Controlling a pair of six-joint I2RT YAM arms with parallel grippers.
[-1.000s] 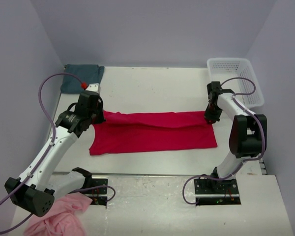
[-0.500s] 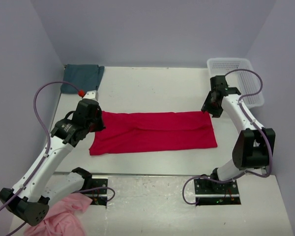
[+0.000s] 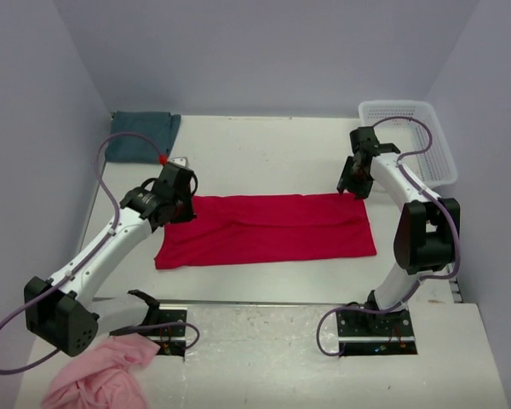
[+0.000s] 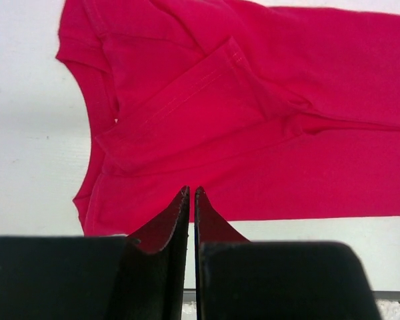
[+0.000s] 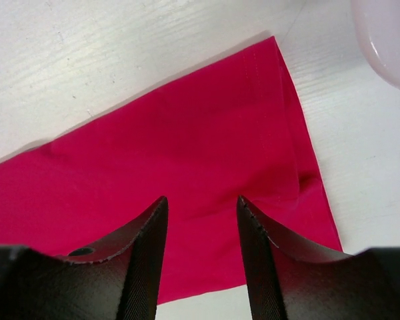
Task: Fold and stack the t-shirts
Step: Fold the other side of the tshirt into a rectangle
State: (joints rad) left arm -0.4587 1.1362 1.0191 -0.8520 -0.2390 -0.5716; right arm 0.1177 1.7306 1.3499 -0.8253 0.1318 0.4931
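White table with the red shirt lying flat at its middle between the arms, folded into a long band; the lower layers are hidden. Basket at the far right corner, its inside partly crossed by a cable. Folded teal shirt at the far left corner. Pink cloth, cut off at the near edge. Left gripper clenched on nothing at the red shirt's sleeve end. Right gripper released over the opposite corner.

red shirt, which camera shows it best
Top external: the whole red shirt lies folded lengthwise on the table. Left wrist shows only the end with the folded sleeve; right wrist only a hem corner.
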